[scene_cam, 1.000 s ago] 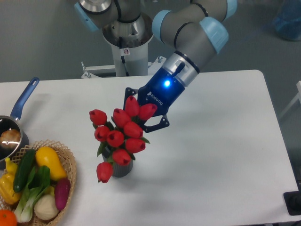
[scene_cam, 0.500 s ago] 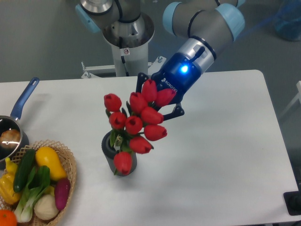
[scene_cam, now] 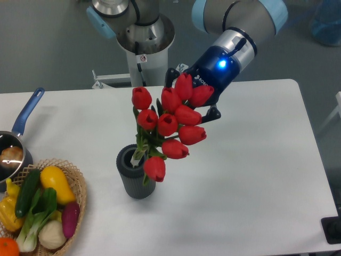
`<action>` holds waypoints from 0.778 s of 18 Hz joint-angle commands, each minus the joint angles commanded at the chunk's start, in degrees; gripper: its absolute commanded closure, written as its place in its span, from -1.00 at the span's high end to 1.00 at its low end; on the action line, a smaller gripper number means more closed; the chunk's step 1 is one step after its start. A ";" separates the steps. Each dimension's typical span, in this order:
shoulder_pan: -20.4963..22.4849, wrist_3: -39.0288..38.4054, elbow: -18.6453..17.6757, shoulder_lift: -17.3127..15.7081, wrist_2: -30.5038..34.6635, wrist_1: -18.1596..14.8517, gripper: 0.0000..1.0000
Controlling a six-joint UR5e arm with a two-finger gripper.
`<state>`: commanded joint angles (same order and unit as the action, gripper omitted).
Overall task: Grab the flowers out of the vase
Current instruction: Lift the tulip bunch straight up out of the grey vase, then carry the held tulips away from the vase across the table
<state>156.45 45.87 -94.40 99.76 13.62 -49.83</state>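
Centre of the frame: the gripper (scene_cam: 193,101), angled down from the upper right, is clamped on the flowers (scene_cam: 169,126), a bunch of red tulips. The bunch hangs tilted above the vase (scene_cam: 134,173), which stands upright at lower centre. The stems appear nearly clear of its mouth, so the lift seems almost finished; full separation remains.
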 joint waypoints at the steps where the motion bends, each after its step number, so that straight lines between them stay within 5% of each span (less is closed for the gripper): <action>1: 0.44 0.62 0.44 -0.09 1.05 0.09 -0.89; 5: 0.44 6.67 1.76 0.26 10.18 0.26 -0.70; 14: 4.39 17.13 1.76 2.02 12.74 0.35 -0.78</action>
<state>160.83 63.00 -92.64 101.78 26.36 -49.48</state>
